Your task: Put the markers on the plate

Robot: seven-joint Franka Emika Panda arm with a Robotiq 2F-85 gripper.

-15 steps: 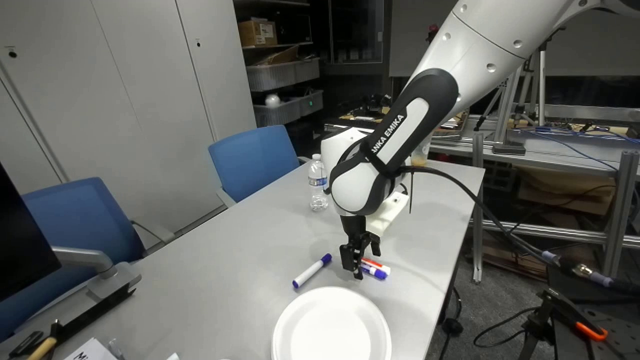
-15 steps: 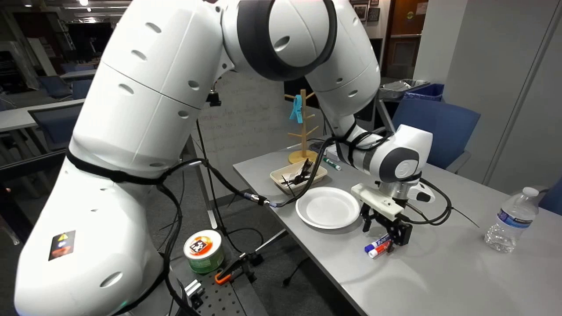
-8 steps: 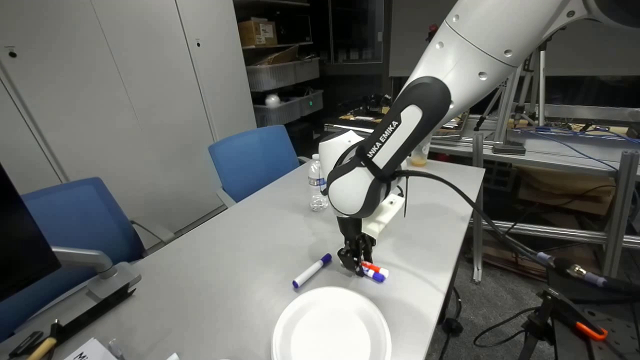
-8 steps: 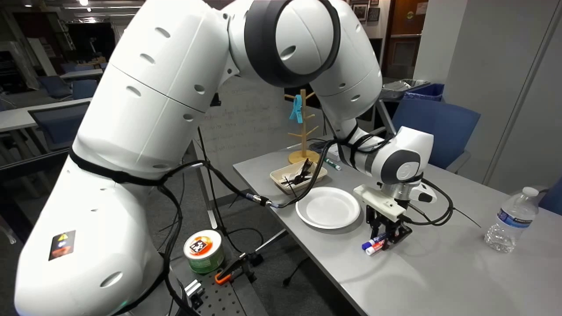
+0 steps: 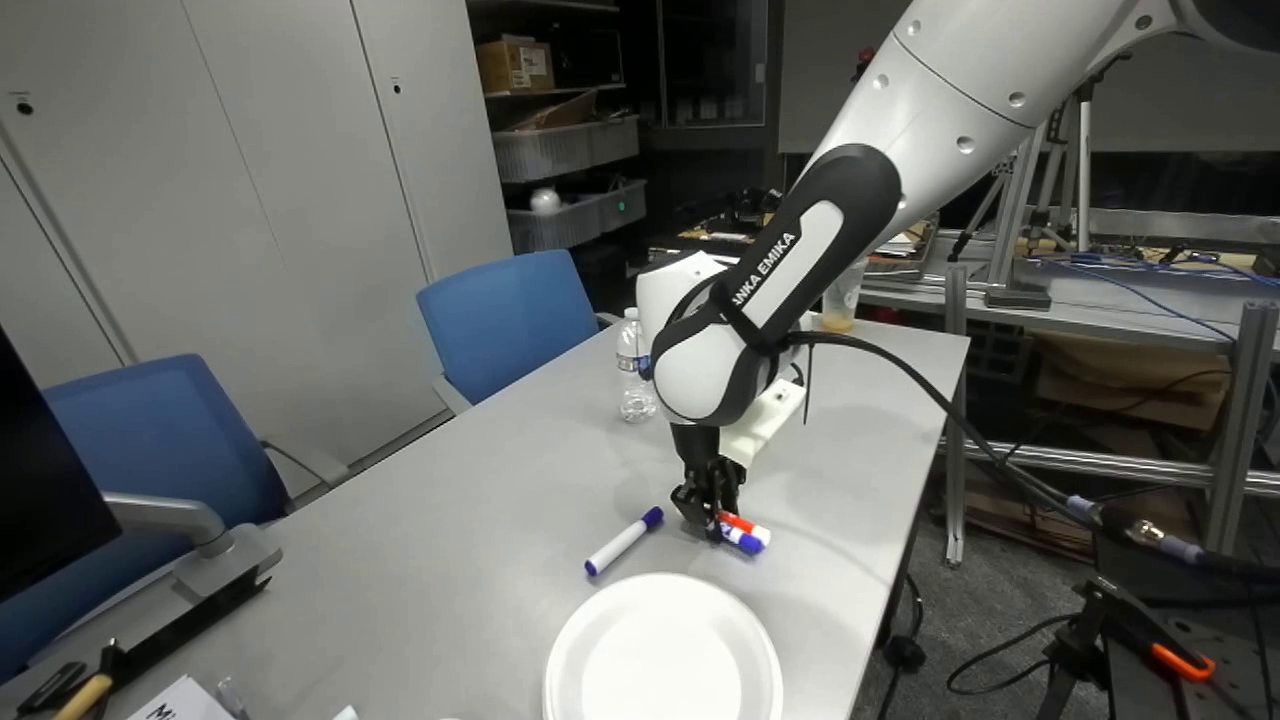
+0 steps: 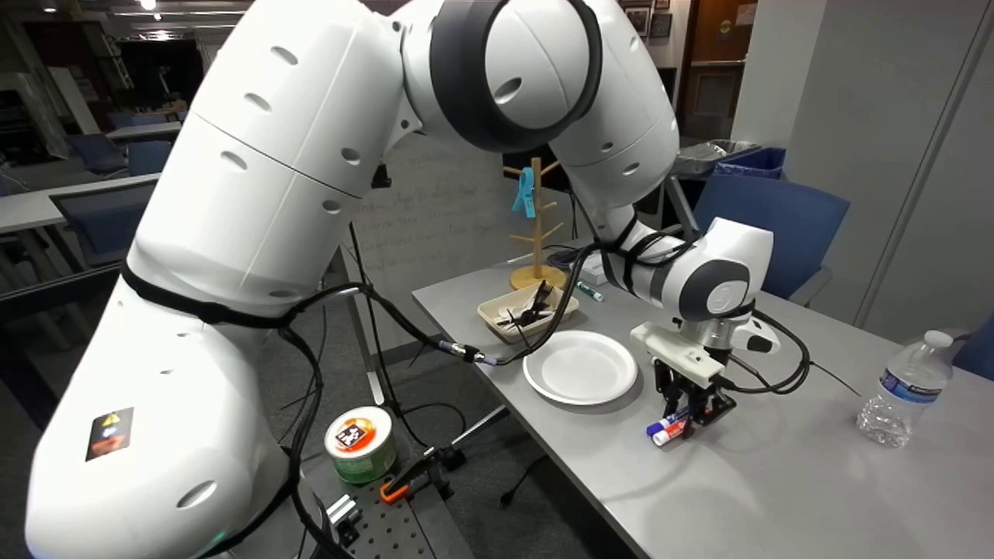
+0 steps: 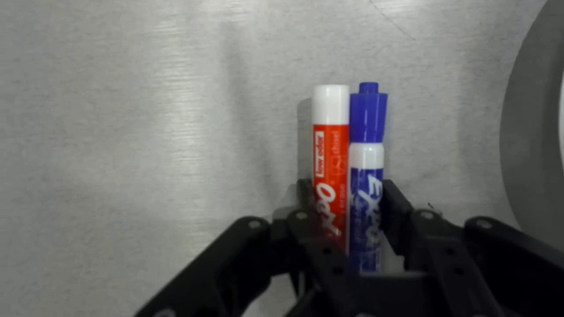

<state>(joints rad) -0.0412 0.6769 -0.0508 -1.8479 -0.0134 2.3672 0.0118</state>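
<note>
Two markers lie side by side between my fingers: a red marker (image 7: 331, 154) with a white end, and a blue-capped marker (image 7: 368, 132) with a blue label. My gripper (image 7: 348, 198) is shut on the pair, one finger pressed to each outer side. Their rear ends are hidden by the gripper, and they still rest on the table. Another white marker (image 5: 622, 543) with a blue cap lies alone on the table, beside the gripper (image 5: 712, 522) in an exterior view. The round white plate (image 6: 580, 369) rests close by, its edge entering the wrist view at right.
A clear water bottle (image 6: 905, 388) stands on the grey table (image 5: 450, 560). Beyond the plate are a tray of cutlery (image 6: 505, 324), a green marker (image 6: 588, 290) and a wooden stand (image 6: 536, 233). A monitor (image 5: 50, 480) stands at one table side.
My fingers have closed from wide apart onto the red and blue markers. Both markers have shifted slightly with the gripper, and the wrist has come down a little.
</note>
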